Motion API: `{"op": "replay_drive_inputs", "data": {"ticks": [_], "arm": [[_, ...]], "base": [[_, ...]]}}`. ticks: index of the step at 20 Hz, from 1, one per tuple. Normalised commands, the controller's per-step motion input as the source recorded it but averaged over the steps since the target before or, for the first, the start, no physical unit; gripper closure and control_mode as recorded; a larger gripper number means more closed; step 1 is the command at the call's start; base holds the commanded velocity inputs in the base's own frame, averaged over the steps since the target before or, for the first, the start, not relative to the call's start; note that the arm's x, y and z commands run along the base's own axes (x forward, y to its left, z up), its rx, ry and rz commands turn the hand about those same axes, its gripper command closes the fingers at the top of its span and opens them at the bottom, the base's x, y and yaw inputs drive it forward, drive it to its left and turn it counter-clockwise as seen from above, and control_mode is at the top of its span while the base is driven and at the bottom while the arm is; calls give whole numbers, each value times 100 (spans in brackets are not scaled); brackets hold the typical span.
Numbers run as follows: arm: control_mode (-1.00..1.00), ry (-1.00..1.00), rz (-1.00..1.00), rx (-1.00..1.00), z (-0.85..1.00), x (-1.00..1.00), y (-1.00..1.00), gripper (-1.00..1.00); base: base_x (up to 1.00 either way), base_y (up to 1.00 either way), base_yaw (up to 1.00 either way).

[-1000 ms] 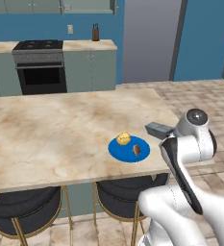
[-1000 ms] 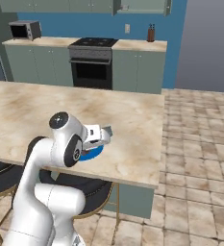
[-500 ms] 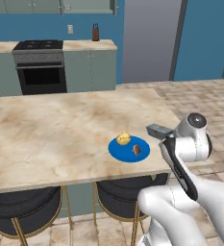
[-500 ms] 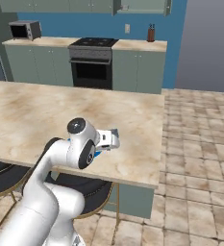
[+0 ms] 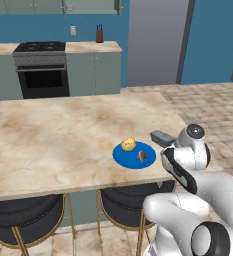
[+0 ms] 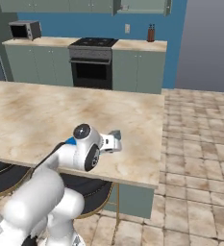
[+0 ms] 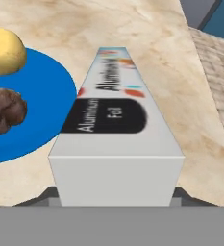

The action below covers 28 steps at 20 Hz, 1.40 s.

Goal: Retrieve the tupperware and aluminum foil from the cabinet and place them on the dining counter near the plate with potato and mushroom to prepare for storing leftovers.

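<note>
A: Big picture first: the dining counter [image 5: 63, 135] runs wide across the left base view, black stools [image 5: 25, 222] tucked under its near edge, and the stove [image 5: 40, 67] sits well back against the blue wall.

B: And the arm?

A: Its white bulk curls up from the lower right, with the gripper [image 7: 114, 194] reaching over the counter's near right corner. In the hand view the aluminum foil [image 7: 114, 129] runs straight away from the camera, its near end squarely between the two fingertips [image 7: 48, 196].

B: Clamped on it?

A: Looks that way: the jaws stand about carton-wide with a dark tip showing at each lower corner of the box. Whether its far end rests on the marble, I can't tell.

B: Where's that against the food?

A: Just beside the blue plate [image 5: 134, 156], on its right. The carton's left edge overlaps the plate's rim in the hand view. The potato [image 5: 129, 144] and darker mushroom [image 5: 142, 156] sit on the plate.

B: Anything hidden?

A: From the right base view the wrist covers nearly all the plate; only the carton's grey end [image 6: 114, 141] pokes out.
</note>
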Motion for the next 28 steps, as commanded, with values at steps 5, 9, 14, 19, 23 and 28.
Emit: {"op": "replay_drive_inputs", "data": {"ticks": [5, 9, 14, 19, 23, 28], "arm": [[-100, 10, 0, 2, -32, 37, -22, 100], [-100, 18, 0, 6, -26, 37, -39, -100], [-100, 22, 0, 5, -6, 41, -12, -100], [-100, 10, 0, 0, 16, 23, 11, -100], [-100, 2, 0, -5, 32, -17, 34, -100], [-100, -8, 0, -8, 65, -90, 23, -100]], "base": [[0, 0, 0], [0, 0, 0], [0, 0, 0], [0, 0, 0], [0, 0, 0], [0, 0, 0]]}}
